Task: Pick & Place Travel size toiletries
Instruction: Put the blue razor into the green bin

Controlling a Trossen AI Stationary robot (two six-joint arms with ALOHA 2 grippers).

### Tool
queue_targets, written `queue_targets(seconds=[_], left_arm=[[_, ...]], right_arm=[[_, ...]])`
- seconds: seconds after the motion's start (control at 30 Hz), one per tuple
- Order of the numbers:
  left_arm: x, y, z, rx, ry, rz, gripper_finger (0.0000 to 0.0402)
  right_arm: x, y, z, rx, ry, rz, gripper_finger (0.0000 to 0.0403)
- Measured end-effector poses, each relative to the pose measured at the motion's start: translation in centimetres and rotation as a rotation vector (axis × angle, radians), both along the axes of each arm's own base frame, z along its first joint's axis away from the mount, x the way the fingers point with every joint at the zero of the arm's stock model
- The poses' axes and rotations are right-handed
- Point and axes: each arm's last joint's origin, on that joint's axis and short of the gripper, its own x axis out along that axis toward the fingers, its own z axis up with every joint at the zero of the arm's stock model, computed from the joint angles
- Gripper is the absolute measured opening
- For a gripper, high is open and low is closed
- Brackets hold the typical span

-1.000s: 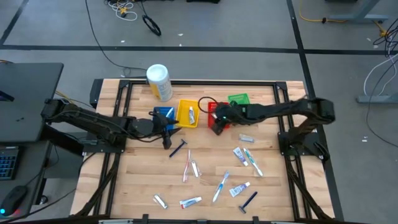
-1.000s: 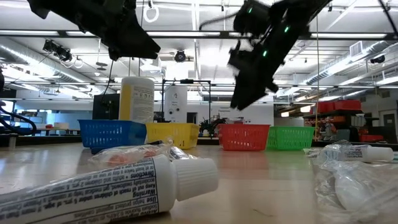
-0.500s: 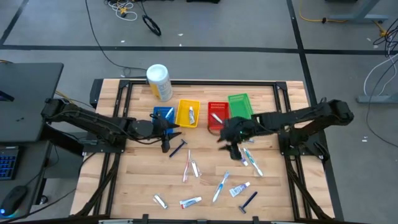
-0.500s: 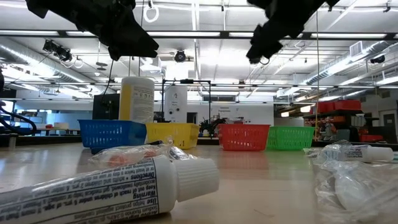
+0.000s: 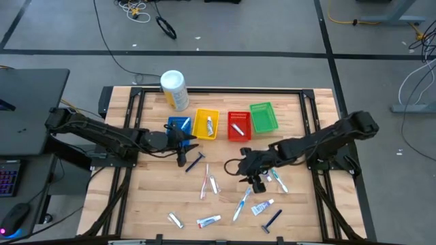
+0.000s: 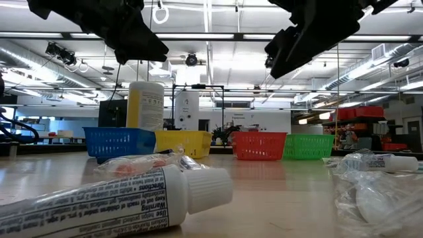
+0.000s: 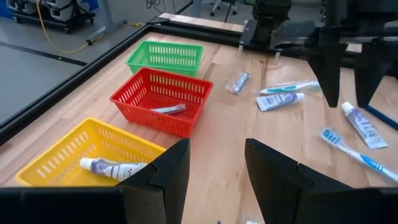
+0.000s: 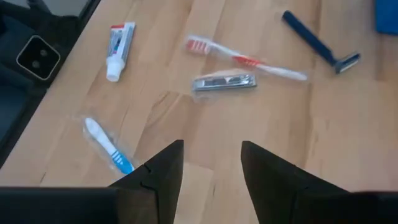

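Observation:
Toiletries lie scattered on the wooden table: a dark razor, a red-and-white toothbrush, a metal clipper, a toothpaste tube, a wrapped blue toothbrush and more tubes. My right gripper hovers open above them, right of the table's middle, touching nothing. My left gripper waits open in the air just in front of the blue basket. The red basket holds a small item, and the yellow basket holds a tube.
Blue, yellow, red and green baskets stand in a row along the far half of the table. A white-and-yellow canister stands at the far edge. A second razor lies near the near edge. Bare wood shows on the left half.
My right gripper has moved from over the red basket toward the near edge and now hangs above the scattered items right of the middle. The red basket, covered by the gripper a second ago, now shows a small item inside.

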Motion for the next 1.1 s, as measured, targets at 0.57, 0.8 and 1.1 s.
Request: queue_targets(seconds=[0.57, 0.8, 1.1], left_arm=[[-0.1, -0.1, -0.3, -0.053, 0.022, -0.035, 0.0164], [-0.4, -0.2, -0.9, -0.060, 0.090, -0.044, 0.0164], [-0.2, -0.8, -1.9, -0.107, 0.155, -0.076, 0.0164]], right_arm=[[2.1, 0.5, -3.3, -0.015, 0.019, -0.021, 0.0211], [2.0, 0.5, -3.2, -0.004, 0.022, -0.037, 0.0211], [1.9, 0.4, -3.3, -0.023, 0.033, -0.053, 0.0211]])
